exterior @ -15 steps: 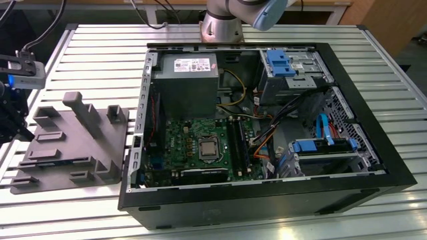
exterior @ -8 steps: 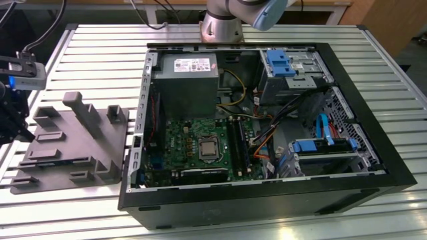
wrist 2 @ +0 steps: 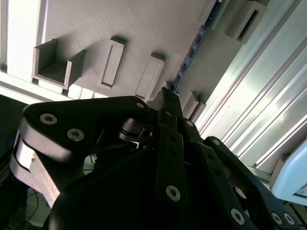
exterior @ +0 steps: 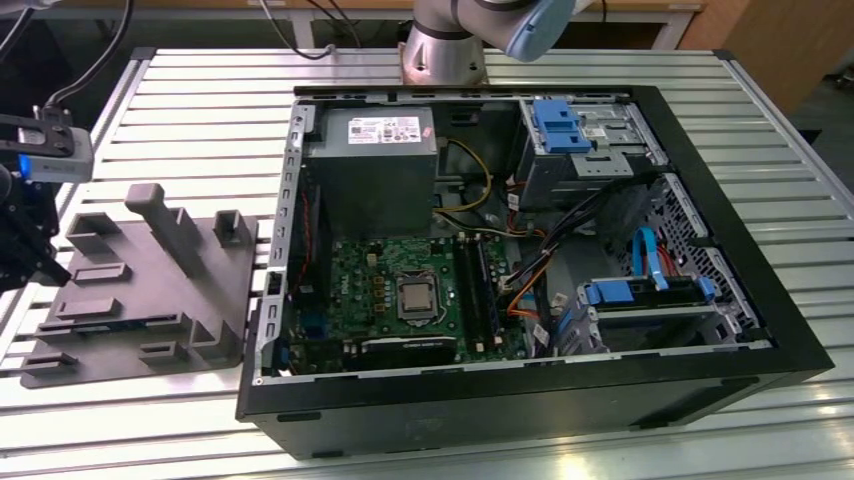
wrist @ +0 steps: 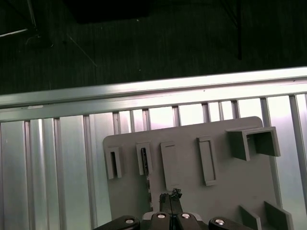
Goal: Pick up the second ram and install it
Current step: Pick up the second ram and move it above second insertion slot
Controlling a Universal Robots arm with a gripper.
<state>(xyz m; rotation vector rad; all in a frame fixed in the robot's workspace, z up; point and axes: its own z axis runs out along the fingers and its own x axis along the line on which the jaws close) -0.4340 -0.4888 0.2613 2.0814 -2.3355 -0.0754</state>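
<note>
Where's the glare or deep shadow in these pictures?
Second wrist view: glare whitens the slatted table, and the gripper is in shadow. First wrist view: bright streak along the table's edge, dark beyond. Exterior view: even light.

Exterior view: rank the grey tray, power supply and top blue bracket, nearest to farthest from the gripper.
1. Grey tray, at the gripper, exterior view's left.
2. Power supply, middle.
3. Top blue bracket, exterior view's right.

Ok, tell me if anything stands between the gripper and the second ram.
Nothing visible does. In the second wrist view the gripper hangs right by the near end of the second ram, which sits in the grey tray.
</note>
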